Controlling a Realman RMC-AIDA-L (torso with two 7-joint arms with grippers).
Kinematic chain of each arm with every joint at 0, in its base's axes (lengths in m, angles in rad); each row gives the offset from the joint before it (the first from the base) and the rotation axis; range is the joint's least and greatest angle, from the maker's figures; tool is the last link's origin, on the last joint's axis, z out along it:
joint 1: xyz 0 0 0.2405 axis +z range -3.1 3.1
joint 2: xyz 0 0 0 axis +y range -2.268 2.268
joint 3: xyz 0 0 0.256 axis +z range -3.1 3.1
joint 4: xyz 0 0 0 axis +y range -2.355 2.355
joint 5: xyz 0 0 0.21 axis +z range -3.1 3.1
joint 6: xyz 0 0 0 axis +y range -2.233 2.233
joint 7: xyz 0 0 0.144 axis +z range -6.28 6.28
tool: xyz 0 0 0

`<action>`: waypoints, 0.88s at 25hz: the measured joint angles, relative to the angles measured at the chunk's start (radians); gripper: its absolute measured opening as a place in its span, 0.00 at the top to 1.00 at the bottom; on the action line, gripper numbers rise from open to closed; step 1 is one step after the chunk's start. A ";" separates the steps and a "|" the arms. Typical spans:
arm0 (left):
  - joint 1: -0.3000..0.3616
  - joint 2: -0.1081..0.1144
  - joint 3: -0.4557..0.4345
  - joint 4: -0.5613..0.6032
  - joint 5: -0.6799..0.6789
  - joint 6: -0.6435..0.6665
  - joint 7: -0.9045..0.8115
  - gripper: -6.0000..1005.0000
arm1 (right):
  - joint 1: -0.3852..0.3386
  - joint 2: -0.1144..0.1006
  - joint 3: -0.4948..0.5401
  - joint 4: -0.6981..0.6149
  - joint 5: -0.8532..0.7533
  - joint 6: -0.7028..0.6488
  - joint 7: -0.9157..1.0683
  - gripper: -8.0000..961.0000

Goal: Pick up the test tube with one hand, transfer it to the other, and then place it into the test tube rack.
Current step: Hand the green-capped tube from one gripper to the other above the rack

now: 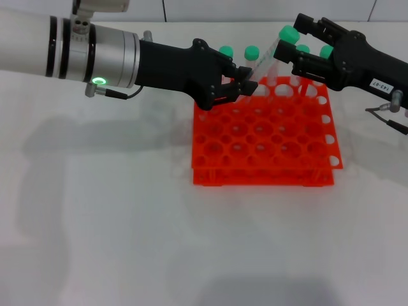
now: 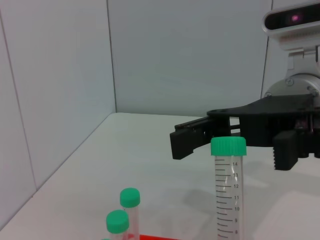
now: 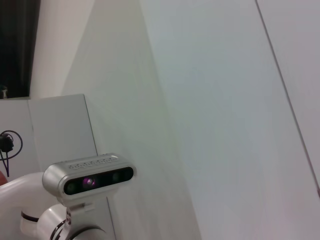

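Observation:
My left gripper (image 1: pixel 241 84), on the arm with the green ring, is shut on the lower end of the test tube (image 1: pixel 268 58). It holds the tube tilted above the back edge of the orange-red test tube rack (image 1: pixel 255 175), green cap (image 1: pixel 288 33) uppermost. My right gripper (image 1: pixel 298 44), the one with the white label, is open, with its fingers on either side of the tube's capped end. In the left wrist view the tube (image 2: pixel 228 190) stands upright, with the open right gripper (image 2: pixel 235 142) just behind its cap. The right wrist view shows no tube.
Several other green-capped tubes (image 1: pixel 252 52) stand in the rack's back row; two show in the left wrist view (image 2: pixel 130 197). White tabletop (image 1: pixel 127 223) lies in front of and left of the rack. A wall stands behind. The left arm's wrist camera (image 3: pixel 89 180) shows in the right wrist view.

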 joint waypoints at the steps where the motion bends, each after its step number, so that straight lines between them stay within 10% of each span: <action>1: 0.000 0.000 0.000 0.000 0.000 0.000 0.000 0.79 | 0.001 0.000 0.000 0.000 0.000 0.002 0.001 0.10; 12: -0.002 -0.001 0.003 0.000 0.006 -0.012 -0.005 0.79 | 0.009 0.000 -0.002 0.004 0.002 0.001 0.007 0.20; 22: -0.002 -0.002 0.005 0.000 0.008 -0.012 -0.007 0.79 | 0.015 -0.001 -0.004 0.006 0.000 0.005 0.008 0.68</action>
